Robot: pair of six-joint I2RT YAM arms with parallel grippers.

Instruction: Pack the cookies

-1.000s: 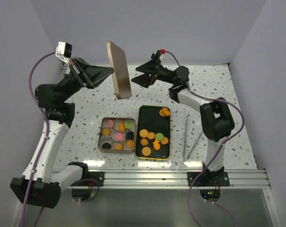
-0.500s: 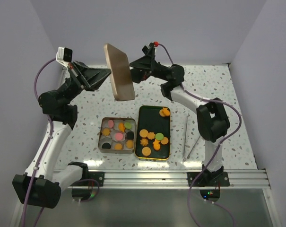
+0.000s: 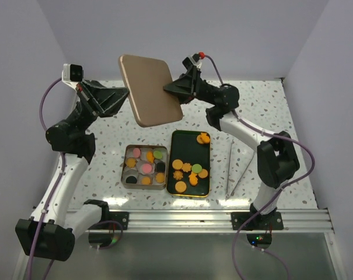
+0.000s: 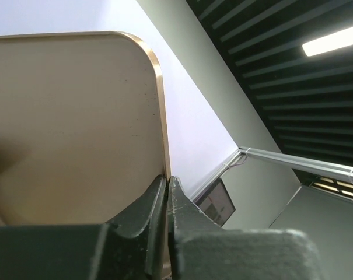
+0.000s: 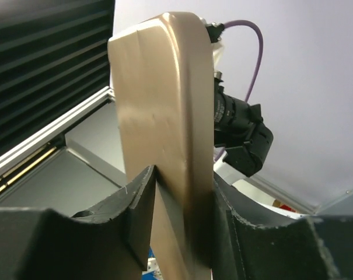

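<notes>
A copper-coloured tin lid (image 3: 151, 90) hangs in the air above the back of the table, tilted with its broad face to the camera. My left gripper (image 3: 126, 92) is shut on its left edge, the fingers pinching the thin rim (image 4: 166, 181) of the lid (image 4: 77, 116). My right gripper (image 3: 167, 87) is still closing on the lid's right side; the lid (image 5: 158, 105) is between its fingers. The cookies lie below: several in the square tin (image 3: 125, 175) as coloured rounds (image 3: 145, 166), and several orange ones plus a green one (image 3: 188, 169) on the black tray (image 3: 173, 140).
A pair of thin metal tongs (image 3: 231, 169) lies on the speckled table to the right of the tray. The tin and tray sit side by side near the front rail. Purple walls close in the back and both sides.
The lid has turned from edge-on to face-on. My right gripper came in from the right and is closing on the lid's right side. My left arm kept its grip and swung slightly left.
</notes>
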